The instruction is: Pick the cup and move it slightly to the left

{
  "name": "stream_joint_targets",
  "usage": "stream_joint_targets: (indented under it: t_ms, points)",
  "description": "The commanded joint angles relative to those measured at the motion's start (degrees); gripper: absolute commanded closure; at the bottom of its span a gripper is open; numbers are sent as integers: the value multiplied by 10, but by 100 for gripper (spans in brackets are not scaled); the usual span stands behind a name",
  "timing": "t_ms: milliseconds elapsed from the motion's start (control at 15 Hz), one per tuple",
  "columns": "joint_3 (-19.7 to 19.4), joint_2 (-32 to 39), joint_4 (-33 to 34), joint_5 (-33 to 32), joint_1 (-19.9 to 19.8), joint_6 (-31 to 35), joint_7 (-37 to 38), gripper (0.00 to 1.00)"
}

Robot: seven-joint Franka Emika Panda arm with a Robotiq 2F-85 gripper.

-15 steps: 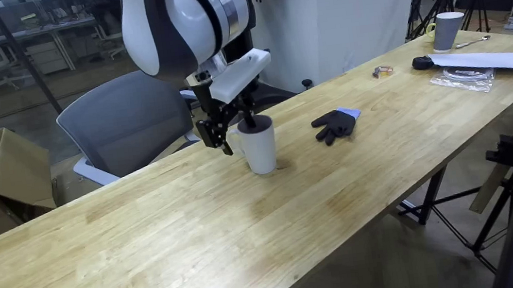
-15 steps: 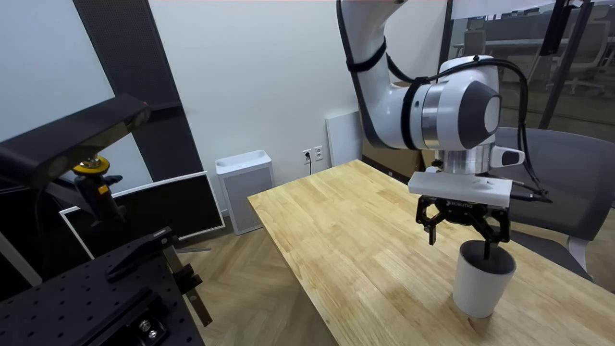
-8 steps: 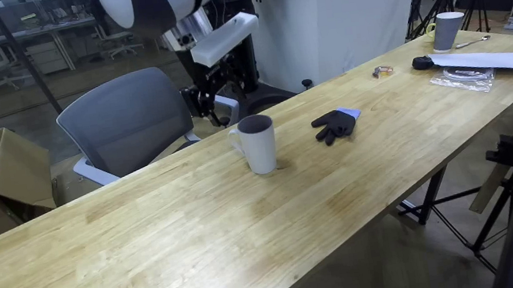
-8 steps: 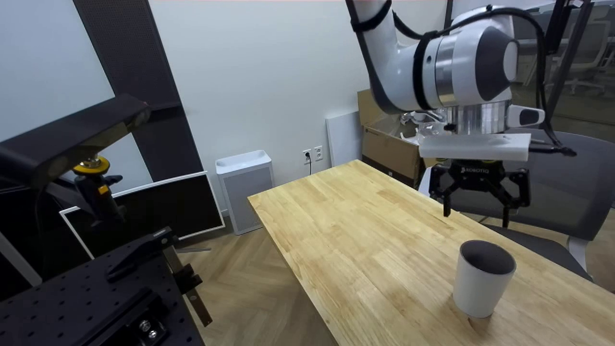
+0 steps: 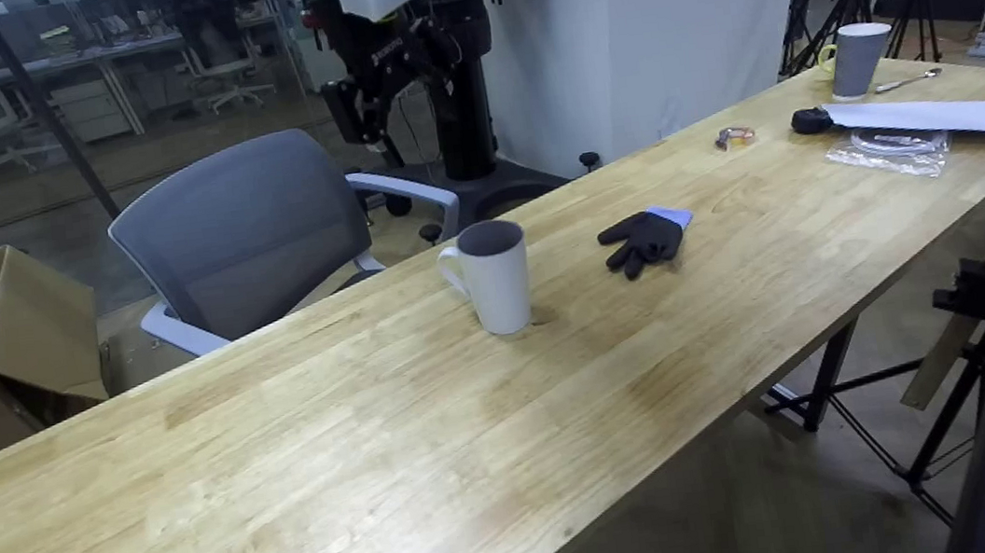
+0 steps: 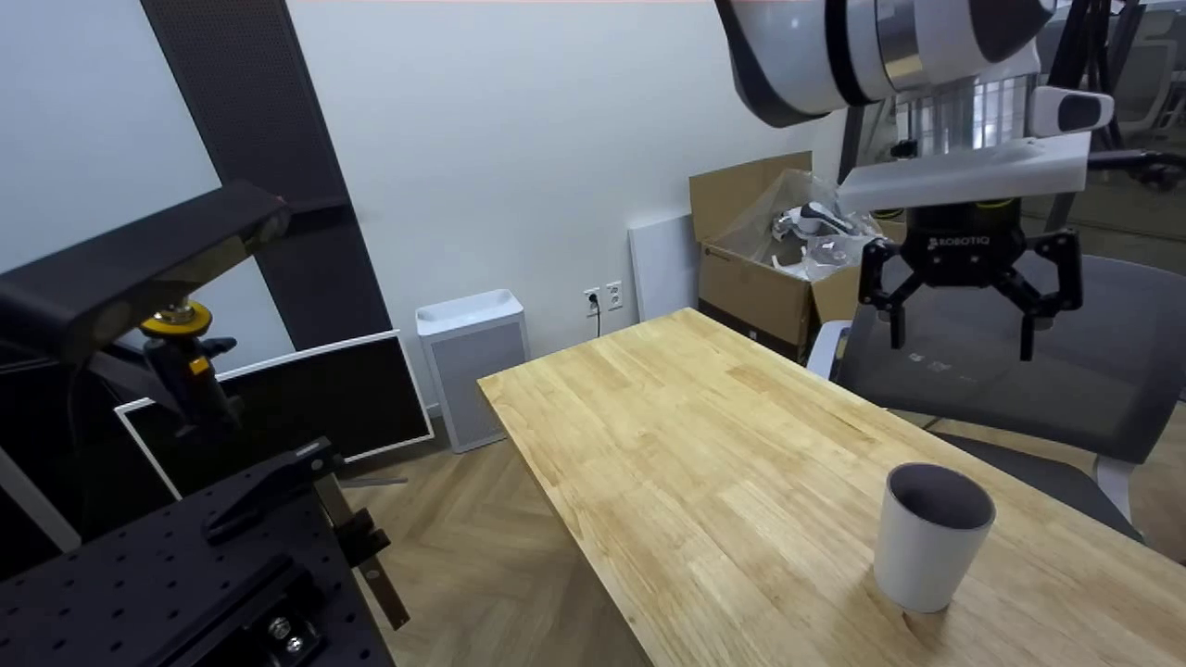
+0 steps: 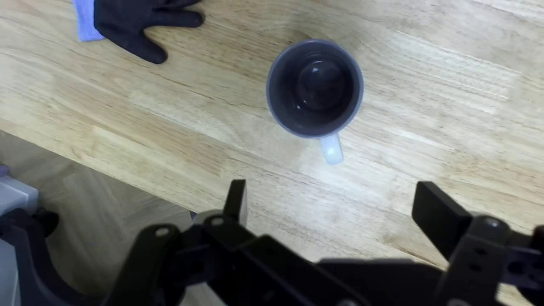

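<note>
Both exterior views: table (image 6: 667, 445) unchanged; arm (image 6: 788, 56) has risen, taking the gripper (image 6: 962, 335) well clear of the mug (image 6: 927, 556). Jaws wide, holding nothing. Mug upright on the table, near the glove (image 5: 643, 239), not shifted this past second. Looks like release and retreat; placement probably done.

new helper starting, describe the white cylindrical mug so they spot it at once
On the long pale wooden table, find the black blue-cuffed glove. Beside it, not touching, stands the white cylindrical mug, dark inside. Its white body sets it apart from the tapered grey cup.
</note>
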Motion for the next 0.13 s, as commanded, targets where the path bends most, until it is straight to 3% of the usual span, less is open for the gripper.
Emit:
stream_joint_targets:
  t_ms: [0, 67]
  points:
    - [14, -1, 0, -15, -13, -2, 8, 0]
    - [14, -1, -2, -16, -13, -2, 8, 0]
